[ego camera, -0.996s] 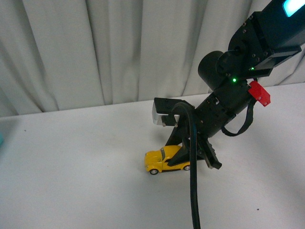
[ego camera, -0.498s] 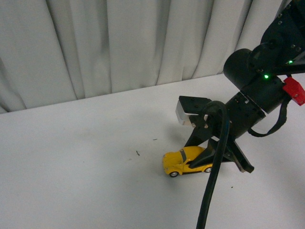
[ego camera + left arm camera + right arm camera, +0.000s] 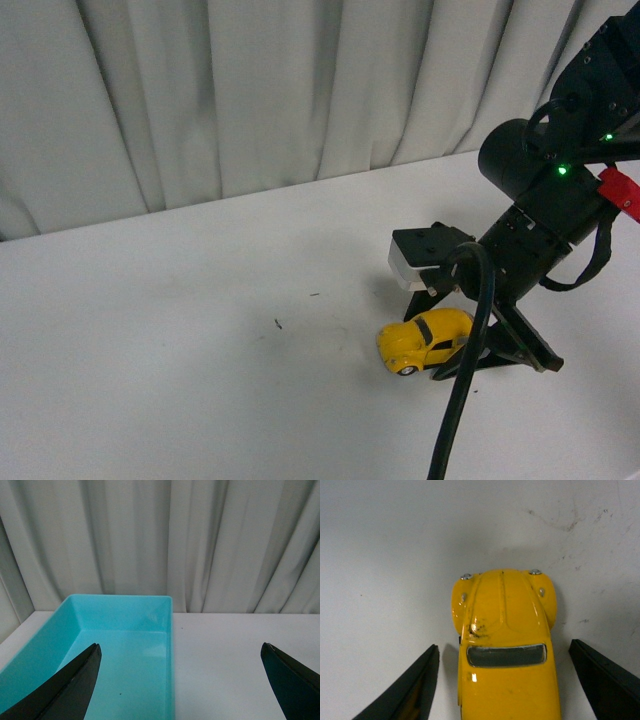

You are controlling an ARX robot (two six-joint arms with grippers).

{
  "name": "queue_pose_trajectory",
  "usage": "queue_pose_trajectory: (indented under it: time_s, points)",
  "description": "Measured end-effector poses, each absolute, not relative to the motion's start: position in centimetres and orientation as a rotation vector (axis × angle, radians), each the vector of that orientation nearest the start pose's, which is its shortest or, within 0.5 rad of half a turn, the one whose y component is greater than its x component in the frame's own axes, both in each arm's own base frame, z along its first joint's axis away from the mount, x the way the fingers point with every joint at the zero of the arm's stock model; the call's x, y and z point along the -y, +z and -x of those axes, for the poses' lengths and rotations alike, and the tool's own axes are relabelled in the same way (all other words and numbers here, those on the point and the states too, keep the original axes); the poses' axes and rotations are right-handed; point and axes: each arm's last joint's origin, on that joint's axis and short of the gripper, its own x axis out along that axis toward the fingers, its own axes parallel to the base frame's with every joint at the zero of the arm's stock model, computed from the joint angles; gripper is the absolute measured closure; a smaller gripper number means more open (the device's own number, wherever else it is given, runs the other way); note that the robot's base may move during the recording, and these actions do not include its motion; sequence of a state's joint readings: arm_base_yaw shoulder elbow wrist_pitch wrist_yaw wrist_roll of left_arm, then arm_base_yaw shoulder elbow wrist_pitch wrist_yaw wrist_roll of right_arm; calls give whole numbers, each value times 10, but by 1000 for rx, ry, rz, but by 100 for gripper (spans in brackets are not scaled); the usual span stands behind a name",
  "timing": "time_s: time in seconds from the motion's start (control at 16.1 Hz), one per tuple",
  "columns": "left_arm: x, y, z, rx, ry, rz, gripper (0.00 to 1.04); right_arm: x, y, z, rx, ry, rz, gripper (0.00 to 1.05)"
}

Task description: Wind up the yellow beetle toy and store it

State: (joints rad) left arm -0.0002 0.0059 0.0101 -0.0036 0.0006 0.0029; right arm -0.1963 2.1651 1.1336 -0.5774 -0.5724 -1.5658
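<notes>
The yellow beetle toy [image 3: 425,340] stands on its wheels on the white table, its nose toward the front left. My right gripper [image 3: 470,352] is open and straddles its rear half. In the right wrist view the beetle toy [image 3: 505,645] lies between the two black fingers [image 3: 407,692], with a gap on each side and no contact that I can see. My left gripper [image 3: 182,652] is open and holds nothing; it hovers over the edge of a turquoise bin [image 3: 60,640]. The left arm is out of the front view.
The turquoise bin is open-topped and holds nothing visible, with bare white table [image 3: 225,655] beside it. A grey curtain [image 3: 250,90] hangs behind the table. My right arm's black cable [image 3: 455,410] hangs in front of the toy. Small dark specks [image 3: 277,323] mark the table.
The right arm and the toy between its fingers now sit further right and slightly nearer in the front view; the front view's framing has also shifted. The fingers remain open around the toy.
</notes>
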Motion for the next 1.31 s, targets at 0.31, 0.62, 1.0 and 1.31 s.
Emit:
queue_pose_trajectory:
  time_s: [0.31, 0.62, 1.0, 1.31]
  points:
    - [0, 166, -97, 1, 0, -3, 7, 52, 52, -340, -850, 1272, 686, 7]
    - [0, 166, -97, 1, 0, -3, 7, 52, 51, -341, -843, 1274, 711, 7]
    - [0, 166, -97, 1, 0, -3, 7, 53, 50, -343, -826, 1287, 735, 7]
    - [0, 166, -97, 1, 0, -3, 7, 53, 52, -344, -822, 1308, 757, 7]
